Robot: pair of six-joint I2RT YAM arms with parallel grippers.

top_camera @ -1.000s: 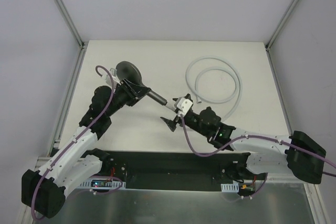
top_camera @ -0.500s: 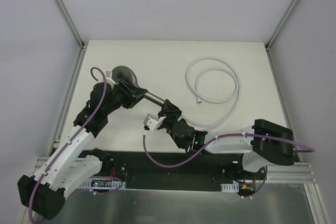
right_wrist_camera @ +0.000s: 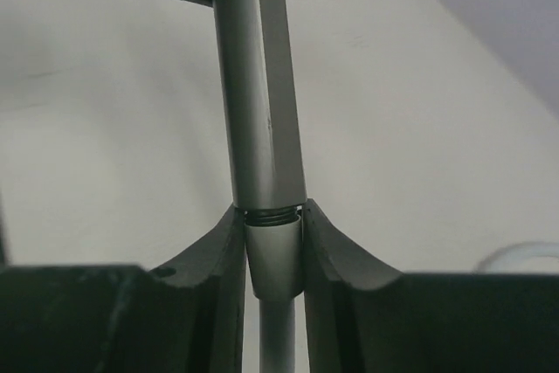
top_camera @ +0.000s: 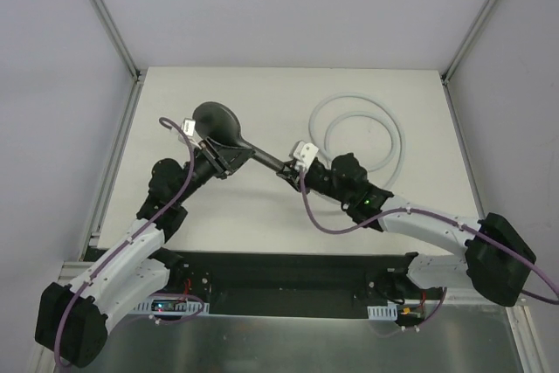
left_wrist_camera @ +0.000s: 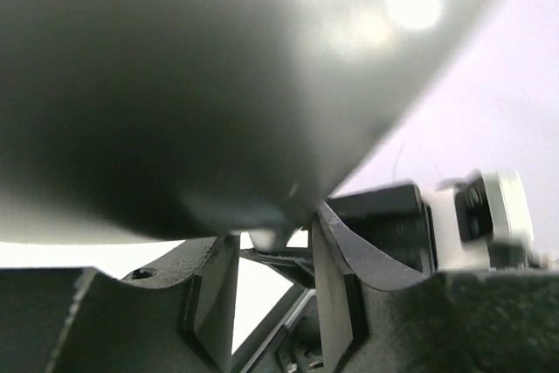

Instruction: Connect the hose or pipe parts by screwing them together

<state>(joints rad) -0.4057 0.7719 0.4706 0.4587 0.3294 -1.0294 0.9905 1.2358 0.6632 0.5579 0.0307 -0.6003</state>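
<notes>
Shower head [top_camera: 216,120] left of frame centre, neck pinched by left fingers [left_wrist_camera: 336,259] | right fingers [right_wrist_camera: 223,259] pinch hose fitting [right_wrist_camera: 275,259] at handle tip, threads showing | hose [top_camera: 397,141] coiled upper right on bench [top_camera: 262,211] | risk: tilted start cross-threads; loose pinch lets fitting slip.

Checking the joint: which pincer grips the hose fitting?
The right pincer: it clamps the hose fitting at the handle end, whereas the left pincer holds the shower head.
</notes>
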